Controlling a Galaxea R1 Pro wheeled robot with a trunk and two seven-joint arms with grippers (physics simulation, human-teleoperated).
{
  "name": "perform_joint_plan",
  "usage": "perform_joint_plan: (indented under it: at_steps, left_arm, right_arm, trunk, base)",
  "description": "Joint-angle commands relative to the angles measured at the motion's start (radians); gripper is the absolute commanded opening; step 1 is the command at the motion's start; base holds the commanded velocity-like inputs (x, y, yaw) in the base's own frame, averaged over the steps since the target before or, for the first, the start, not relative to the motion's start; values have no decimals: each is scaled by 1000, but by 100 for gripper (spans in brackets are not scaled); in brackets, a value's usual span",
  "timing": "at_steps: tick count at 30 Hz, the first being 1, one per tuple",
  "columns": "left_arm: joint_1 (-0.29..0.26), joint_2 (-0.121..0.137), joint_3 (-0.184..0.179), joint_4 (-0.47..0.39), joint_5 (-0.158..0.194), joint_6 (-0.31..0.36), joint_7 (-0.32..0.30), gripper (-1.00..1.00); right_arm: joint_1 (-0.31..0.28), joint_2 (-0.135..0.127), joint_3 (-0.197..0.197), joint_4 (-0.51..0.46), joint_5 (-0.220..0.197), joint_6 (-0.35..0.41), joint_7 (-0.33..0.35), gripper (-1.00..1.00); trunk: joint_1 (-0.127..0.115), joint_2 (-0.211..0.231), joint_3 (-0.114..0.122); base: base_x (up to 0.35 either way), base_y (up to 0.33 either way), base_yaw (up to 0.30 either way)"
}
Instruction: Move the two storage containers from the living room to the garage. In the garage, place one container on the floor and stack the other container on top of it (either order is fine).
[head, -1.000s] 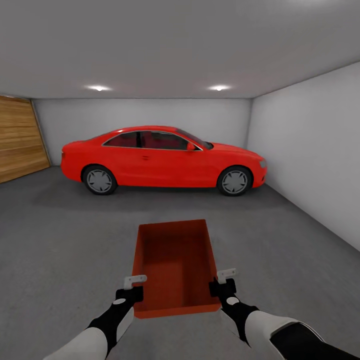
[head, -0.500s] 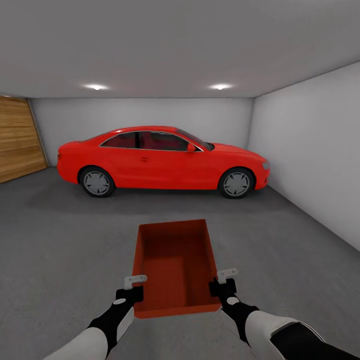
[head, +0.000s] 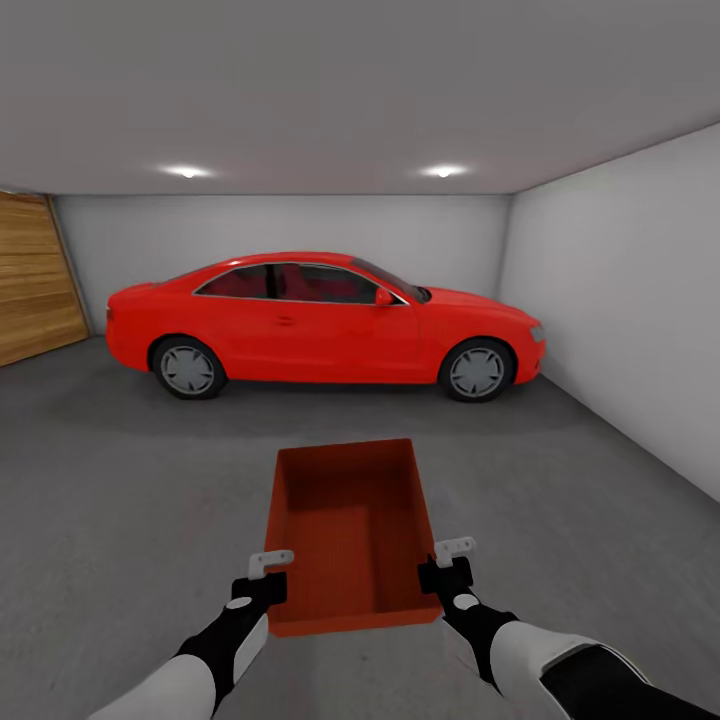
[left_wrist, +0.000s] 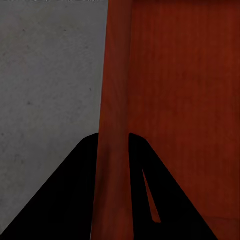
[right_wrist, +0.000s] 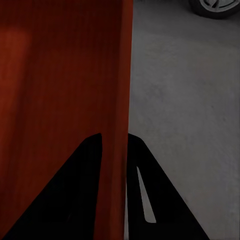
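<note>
Robot is standing in the garage, holding one storage container (head: 352, 535) out in front of it with both arms, above the grey concrete floor (head: 130, 480). Left gripper (head: 268, 578) is clamping the container's left long wall near the closest corner; in the left wrist view the two dark fingers (left_wrist: 70, 195) are sitting either side of the red-orange wall (left_wrist: 114, 150), one outside, one inside, so it is pinching the wall. Right gripper (head: 448, 568) is doing the same on the right long wall; right wrist view is showing its fingers (right_wrist: 75, 195) straddling the wall (right_wrist: 116, 125) with the concrete on the outer side and a car wheel (right_wrist: 216, 7) at the frame edge. Container is open-top, empty, level, long axis pointing away from the robot. Red car (head: 325, 325) is parked side-on across the far end, well apart from the container, nose toward the white right wall (head: 620, 300). Wood-slat door (head: 35, 275) is showing at far left. Two ceiling lights (head: 186, 172) are glowing above the car
</note>
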Motion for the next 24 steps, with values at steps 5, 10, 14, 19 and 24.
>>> perform_joint_plan:
  at_steps: [5, 10, 14, 19, 24]
  left_arm:
    - [0, 54, 9, 4, -2, -4, 6, -100]
    - [0, 54, 9, 4, -2, -4, 6, -100]
    - [0, 54, 9, 4, -2, -4, 6, -100]
    - [0, 54, 9, 4, -2, -4, 6, -100]
    - [0, 54, 9, 4, -2, -4, 6, -100]
  right_arm:
    - [-3, 1, -58, -45, -23, -54, -60, -100]
    - [-3, 1, -58, -45, -22, -54, -60, -100]
    - [-3, 1, -58, -45, -23, -54, -60, -100]
    - [-3, 1, -58, -45, -24, -54, -60, -100]
    - [-3, 1, -58, -45, -23, -55, -60, -100]
  trunk:
    - [1, -2, -2]
    - [1, -2, -2]
    - [1, -2, -2]
    - [1, -2, -2]
    - [1, -2, -2]
  base:
    - [320, 0, 0]
    - [320, 0, 0]
    - [320, 0, 0]
    - [320, 0, 0]
    - [320, 0, 0]
